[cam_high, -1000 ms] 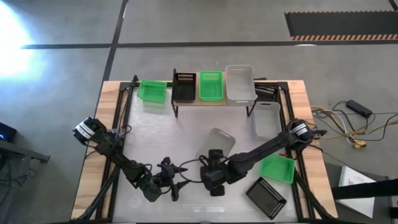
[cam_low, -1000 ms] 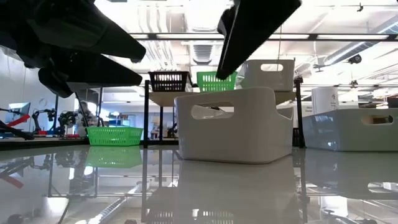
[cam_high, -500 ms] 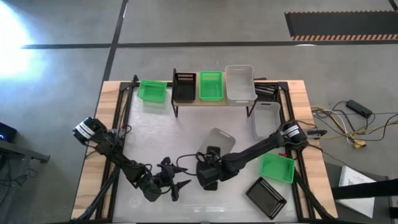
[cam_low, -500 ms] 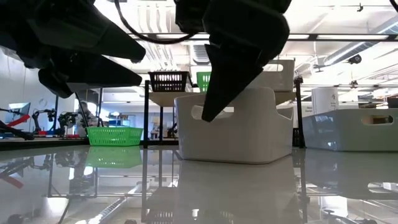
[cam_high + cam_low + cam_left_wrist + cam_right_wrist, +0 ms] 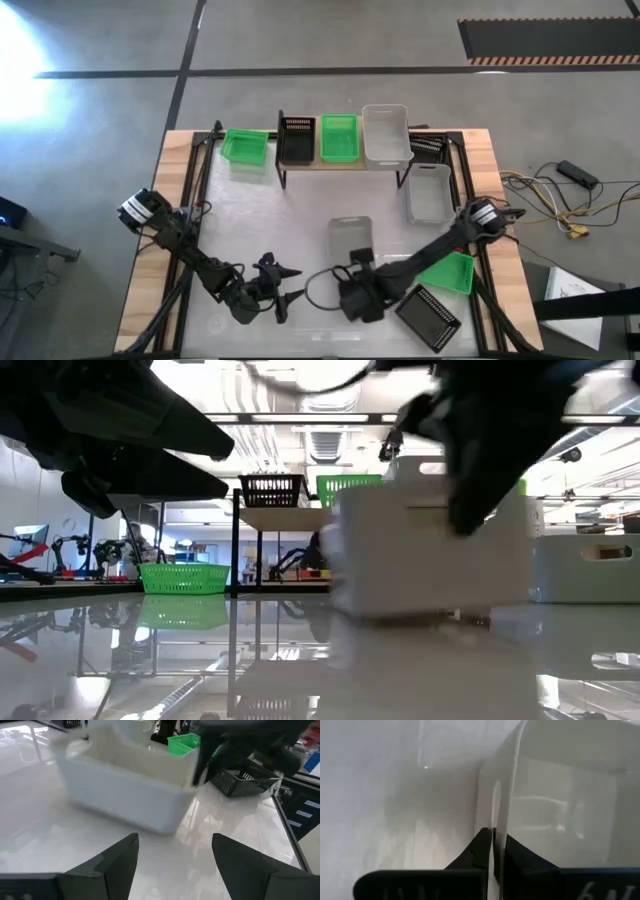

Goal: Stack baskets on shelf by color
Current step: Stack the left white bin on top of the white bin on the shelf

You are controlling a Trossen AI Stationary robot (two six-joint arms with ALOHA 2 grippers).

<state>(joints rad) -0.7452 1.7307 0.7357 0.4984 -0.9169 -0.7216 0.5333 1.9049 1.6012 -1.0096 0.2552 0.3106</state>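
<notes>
1. White basket [image 5: 350,237] stood on the table [image 5: 250,215], in front of the shelf [image 5: 340,162] and well apart from it.
2. Clamped on that basket's near wall: right gripper [image 5: 494,851], fingers pinched together.
3. Held on the shelf: black basket [image 5: 296,139], green basket [image 5: 339,137], another white basket [image 5: 385,133].
4. Hovered left of the gripped basket: left gripper [image 5: 285,290], fingers spread, grasping nothing.
</notes>
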